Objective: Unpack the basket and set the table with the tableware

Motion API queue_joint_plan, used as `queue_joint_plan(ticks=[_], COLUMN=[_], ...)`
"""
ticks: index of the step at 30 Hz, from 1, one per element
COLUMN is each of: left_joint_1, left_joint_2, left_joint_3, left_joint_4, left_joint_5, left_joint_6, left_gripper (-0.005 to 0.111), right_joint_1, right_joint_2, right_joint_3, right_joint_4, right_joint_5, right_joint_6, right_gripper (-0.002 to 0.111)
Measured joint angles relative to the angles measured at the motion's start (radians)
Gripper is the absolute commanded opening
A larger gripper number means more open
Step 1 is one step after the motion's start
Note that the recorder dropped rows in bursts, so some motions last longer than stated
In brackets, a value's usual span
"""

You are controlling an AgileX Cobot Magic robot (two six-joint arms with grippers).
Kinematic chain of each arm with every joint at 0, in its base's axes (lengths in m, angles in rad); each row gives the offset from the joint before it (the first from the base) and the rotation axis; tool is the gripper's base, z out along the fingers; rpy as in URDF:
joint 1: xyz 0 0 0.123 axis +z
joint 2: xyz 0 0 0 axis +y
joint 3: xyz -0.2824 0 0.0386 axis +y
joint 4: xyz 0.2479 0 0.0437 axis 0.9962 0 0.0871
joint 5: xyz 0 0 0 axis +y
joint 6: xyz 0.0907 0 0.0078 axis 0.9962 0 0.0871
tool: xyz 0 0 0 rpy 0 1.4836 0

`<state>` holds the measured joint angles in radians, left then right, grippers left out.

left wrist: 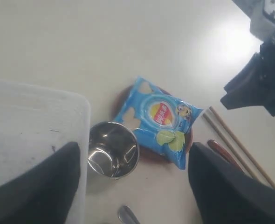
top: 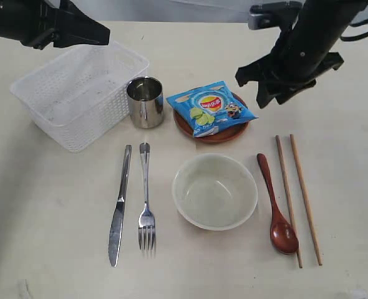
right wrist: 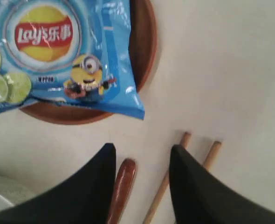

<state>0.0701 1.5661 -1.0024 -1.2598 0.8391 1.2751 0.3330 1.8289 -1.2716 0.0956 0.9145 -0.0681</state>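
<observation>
Pale cream worktop [top: 40, 205], faintly grained, fills the frame. White perforated basket [top: 78, 93] upper left. My left end effector [left wrist: 135, 156] and right end effector [right wrist: 143, 151] both gape.

Table [top: 47, 218] carried basket [top: 78, 93], cup [top: 145, 103] and plate [top: 227, 134] in one row (cup between them); knife [top: 119, 205], fork [top: 146, 199], bowl [top: 214, 190], spoon [top: 275, 205], chopsticks [top: 305, 199] lay in a second row.
</observation>
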Motion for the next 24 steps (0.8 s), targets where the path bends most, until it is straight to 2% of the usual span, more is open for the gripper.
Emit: queue_joint_plan(ticks=[9, 24], left_joint_1=[0.0, 0.0], left_joint_2=[0.0, 0.0], left_joint_3=[0.0, 0.0], left_joint_4=[0.0, 0.0], left_joint_5=[0.0, 0.0], left_joint_6=[0.0, 0.0], left_gripper=[0.062, 0.062], right_joint_1=[0.0, 0.0], right_joint_2=[0.012, 0.116], right_joint_3=[0.136, 0.152], right_joint_4=[0.044, 0.172], right_joint_5=[-0.107, -0.292], right_joint_6=[0.038, 0.056], right_gripper=[0.038, 0.038])
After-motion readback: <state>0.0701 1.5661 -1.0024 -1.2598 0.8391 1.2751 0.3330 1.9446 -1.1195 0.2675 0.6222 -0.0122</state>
